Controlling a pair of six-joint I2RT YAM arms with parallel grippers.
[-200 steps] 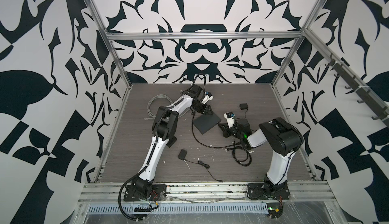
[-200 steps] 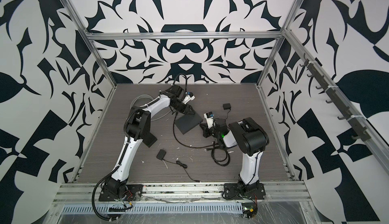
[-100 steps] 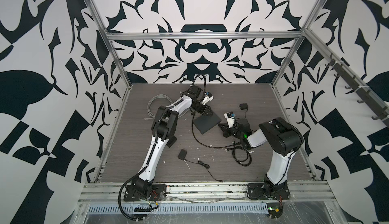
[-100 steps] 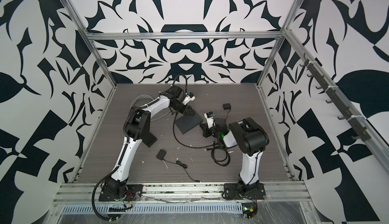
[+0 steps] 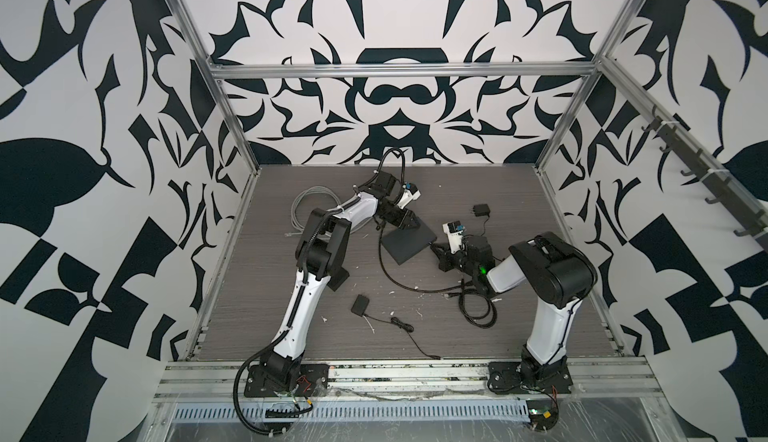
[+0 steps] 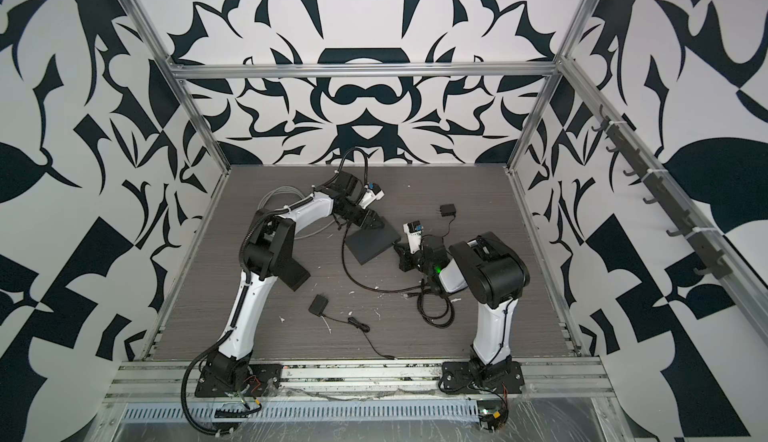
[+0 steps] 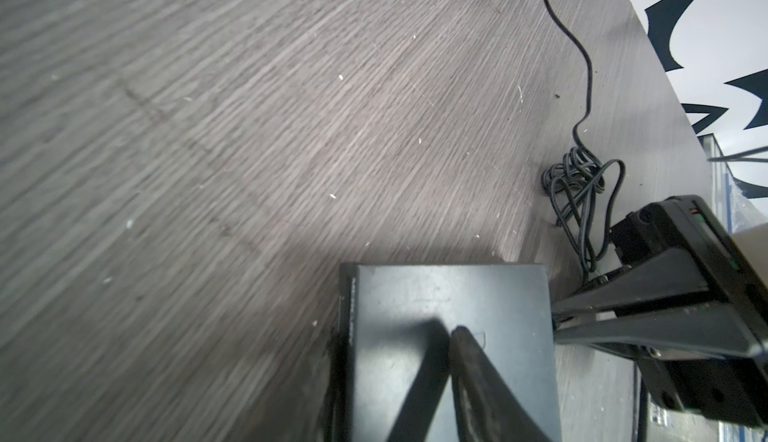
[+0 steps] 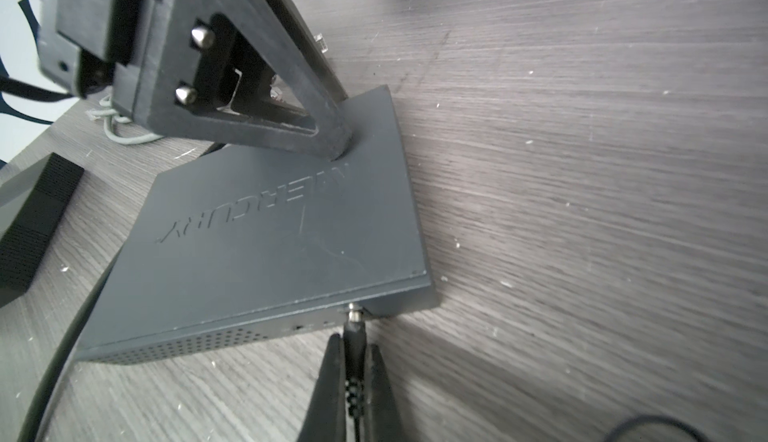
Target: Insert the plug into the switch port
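The switch (image 5: 409,244) (image 6: 372,244) is a flat dark grey box lying on the wooden table. My right gripper (image 8: 353,338) is shut on the black barrel plug (image 8: 353,328). The plug's metal tip is at the port (image 8: 353,310) in the switch's (image 8: 270,228) near side wall. My left gripper (image 7: 399,344) (image 5: 409,226) is open over the switch's far corner. One of its fingers (image 8: 332,141) rests on the top face, and the other reaches down past the far edge. The right gripper (image 5: 436,249) meets the switch from the right.
A black power adapter (image 5: 482,210) lies behind the right gripper, with its bundled cord (image 7: 577,186). A grey cable (image 5: 307,203) coils at the back left. A small black box (image 5: 359,305) with a thin lead and a looped black cable (image 5: 478,311) lie nearer the front.
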